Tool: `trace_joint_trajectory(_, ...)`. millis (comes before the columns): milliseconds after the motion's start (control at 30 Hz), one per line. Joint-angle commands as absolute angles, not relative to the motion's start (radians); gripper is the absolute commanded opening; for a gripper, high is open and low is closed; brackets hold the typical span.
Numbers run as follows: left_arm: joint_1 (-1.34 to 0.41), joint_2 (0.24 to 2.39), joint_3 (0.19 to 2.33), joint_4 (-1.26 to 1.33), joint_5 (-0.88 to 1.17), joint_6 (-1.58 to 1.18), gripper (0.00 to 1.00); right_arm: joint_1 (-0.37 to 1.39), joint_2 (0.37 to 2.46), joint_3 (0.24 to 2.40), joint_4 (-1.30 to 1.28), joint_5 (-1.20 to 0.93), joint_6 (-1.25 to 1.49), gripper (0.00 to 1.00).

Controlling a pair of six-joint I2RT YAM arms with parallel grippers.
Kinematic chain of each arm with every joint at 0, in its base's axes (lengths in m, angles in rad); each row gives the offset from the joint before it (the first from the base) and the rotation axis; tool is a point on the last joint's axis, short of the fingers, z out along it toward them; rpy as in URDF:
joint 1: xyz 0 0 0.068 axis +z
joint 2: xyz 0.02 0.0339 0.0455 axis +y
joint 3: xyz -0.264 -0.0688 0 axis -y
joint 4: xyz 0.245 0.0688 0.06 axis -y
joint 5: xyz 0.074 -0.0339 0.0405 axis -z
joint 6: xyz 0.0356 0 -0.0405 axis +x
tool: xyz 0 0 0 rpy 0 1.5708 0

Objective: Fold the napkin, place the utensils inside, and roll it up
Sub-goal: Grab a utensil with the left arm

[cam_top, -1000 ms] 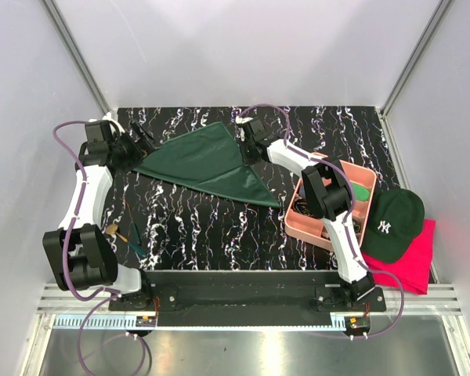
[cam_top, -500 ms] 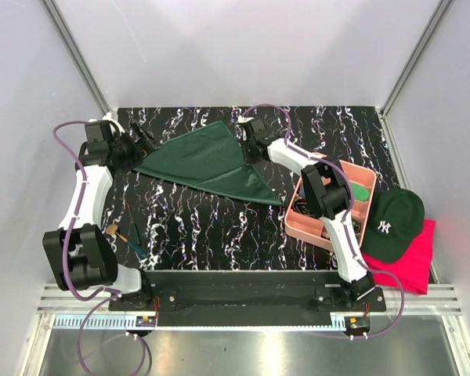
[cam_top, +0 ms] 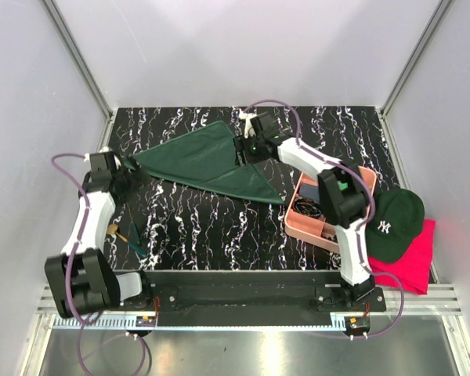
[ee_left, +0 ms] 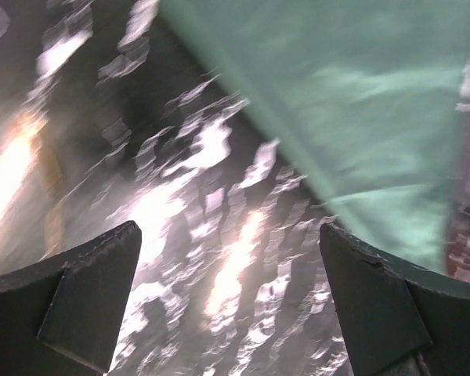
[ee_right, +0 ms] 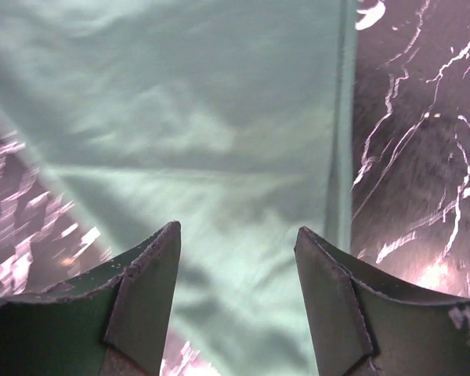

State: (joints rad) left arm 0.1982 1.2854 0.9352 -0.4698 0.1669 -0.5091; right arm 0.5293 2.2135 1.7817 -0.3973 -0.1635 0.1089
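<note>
Although the right arm crosses over it and hides its middle, the pink tray point(cam_top: 305, 231) can be seen to the right of the napkin point(cam_top: 204, 160), near the cloth's lower right tip but not touching it. Inside the tray, a small bright green piece point(cam_top: 363, 190) lies at the side far from the napkin. Something dark point(cam_top: 304, 207) lies at the side nearer to the napkin, and I cannot tell what it is.

The napkin lies flat on the black marbled table point(cam_top: 219, 227), folded into a shape like a triangle. The right gripper point(cam_top: 243, 149) is above the napkin's right edge. In the right wrist view its fingers point(ee_right: 141, 298) are apart, with mostly green cloth below them, and they hold nothing.

The left gripper point(cam_top: 124, 172) is just beside the napkin's left corner. In the left wrist view its fingers point(ee_left: 86, 290) are spread wide and empty. This view is much blurred and shows only a part of the napkin at the upper right.

The utensils point(cam_top: 129, 233) lie on the table, well apart from the napkin's left corner and toward the arm bases. They are too small to count.

Beyond the tray from the napkin, a dark cap point(cam_top: 395, 223) lies on a red cloth point(cam_top: 415, 266) and covers part of it.
</note>
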Motion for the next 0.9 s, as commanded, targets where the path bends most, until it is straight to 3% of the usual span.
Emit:
trace_joint_trajectory(0,0.230,1.114,0.801,-0.523,-0.065,-0.529,0.99,0.545,1.985,1.651,-0.281,-0.290,0.120,0.69)
trace_joint_trajectory(200,0.333,0.968,0.634,-0.589,-0.127,-0.609,0.99,0.549,1.862,1.529,-0.229,-0.362,0.173,0.70)
trace_joint_trajectory(467,0.356,1.120,0.629,-0.496,-0.064,-0.647,0.96,0.549,1.787,1.494,-0.210,-0.397,0.195,0.72)
trace_joint_trajectory(867,0.330,1.347,0.784,-0.439,-0.071,-0.606,0.65,0.549,1.815,1.506,-0.204,-0.414,0.202,0.72)
